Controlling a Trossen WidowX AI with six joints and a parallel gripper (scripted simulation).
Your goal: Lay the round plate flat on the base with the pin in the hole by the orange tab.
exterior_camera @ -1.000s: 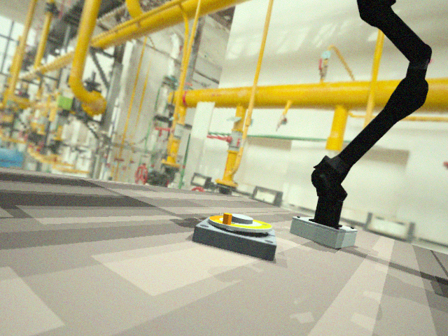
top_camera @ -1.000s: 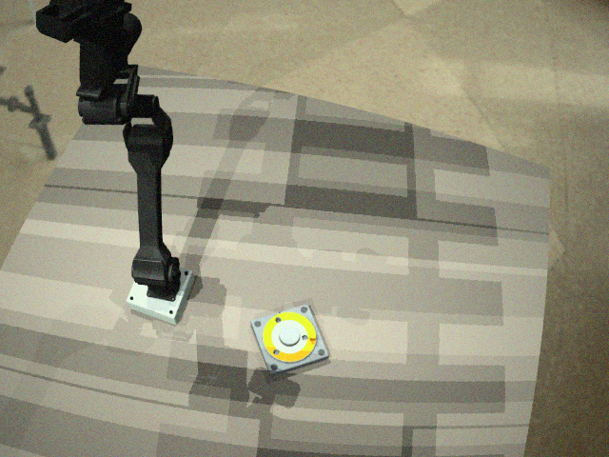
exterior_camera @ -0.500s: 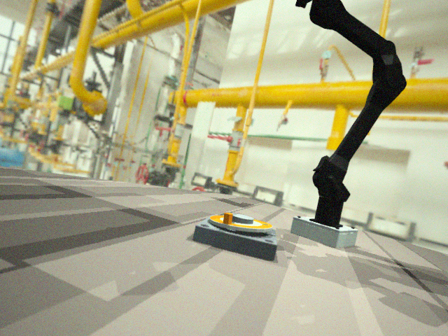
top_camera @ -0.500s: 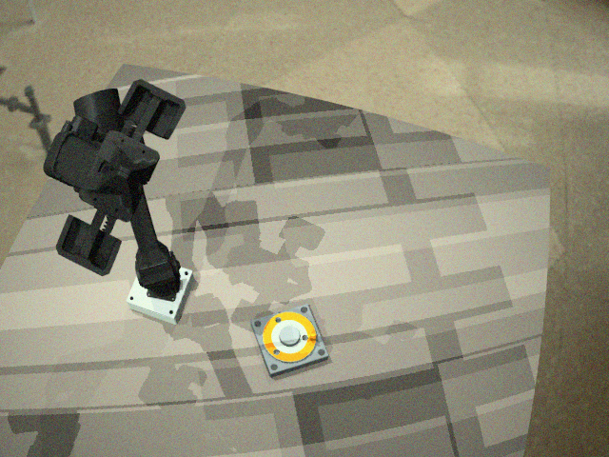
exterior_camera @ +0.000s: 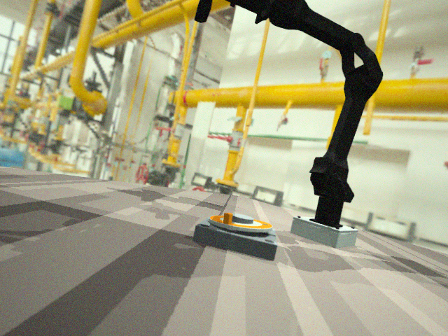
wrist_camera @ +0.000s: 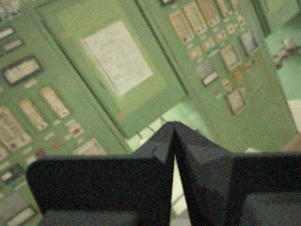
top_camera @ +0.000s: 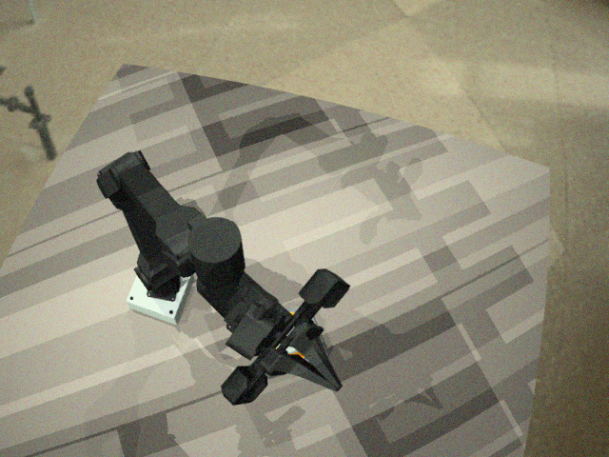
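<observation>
The round plate (exterior_camera: 262, 225) with its orange ring sits over the dark grey square base (exterior_camera: 235, 243) in the exterior view. The round grey post top (exterior_camera: 242, 218) rises through its middle. The upright orange tab (exterior_camera: 227, 218) is at the plate's near left. The plate looks slightly tilted, with a dark gap under its right part. The pin is hidden. In the top view only slivers of the plate (top_camera: 296, 351) show behind the gripper. My gripper (top_camera: 339, 387) (wrist_camera: 173, 128) is shut and empty, high above the base; its fingertips are out of view in the exterior view.
The arm's white mounting block (top_camera: 152, 304) (exterior_camera: 322, 234) stands on the patterned table top (top_camera: 343, 211) (exterior_camera: 126, 289), to the right of the grey base in the exterior view. The arm arches high above the table. The wrist view shows a green background.
</observation>
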